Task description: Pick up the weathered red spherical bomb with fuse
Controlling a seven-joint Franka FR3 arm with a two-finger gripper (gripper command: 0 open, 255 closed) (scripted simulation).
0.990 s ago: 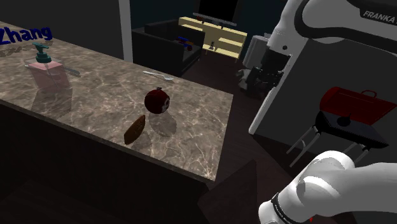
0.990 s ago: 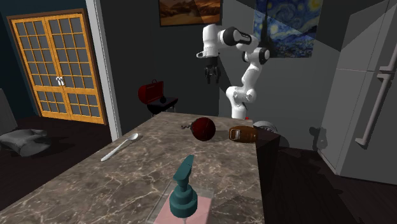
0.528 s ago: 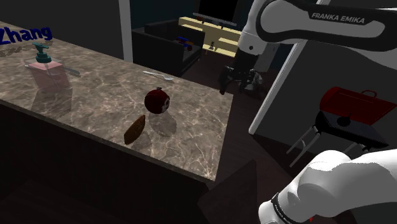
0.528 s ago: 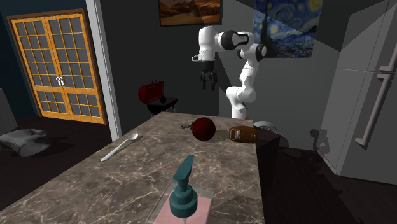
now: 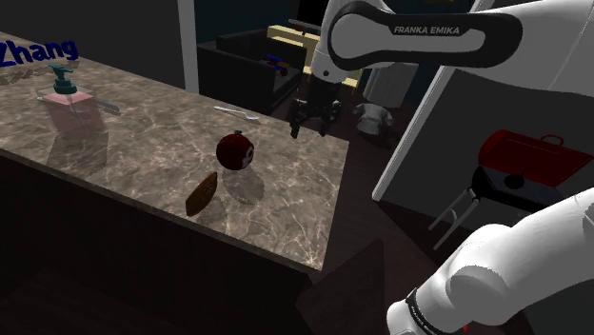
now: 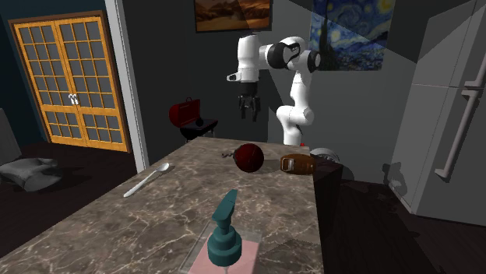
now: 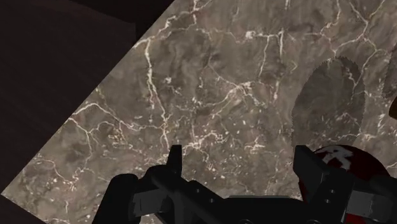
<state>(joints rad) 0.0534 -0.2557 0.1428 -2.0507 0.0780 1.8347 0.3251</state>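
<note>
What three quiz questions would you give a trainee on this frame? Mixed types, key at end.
1. True or false: the gripper is clasping the red bomb.
2. Which thing on the marble counter lies farthest from the bomb? A spoon; B brown oval object; C soap dispenser.
3. Fill in: the gripper's fingers stand ____ (open or shut).
Key: 1 false; 2 C; 3 open.

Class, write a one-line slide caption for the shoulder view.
Open black gripper hovers over the marble counter, not yet at the dark red round bomb, which sits near a brown object.
</note>
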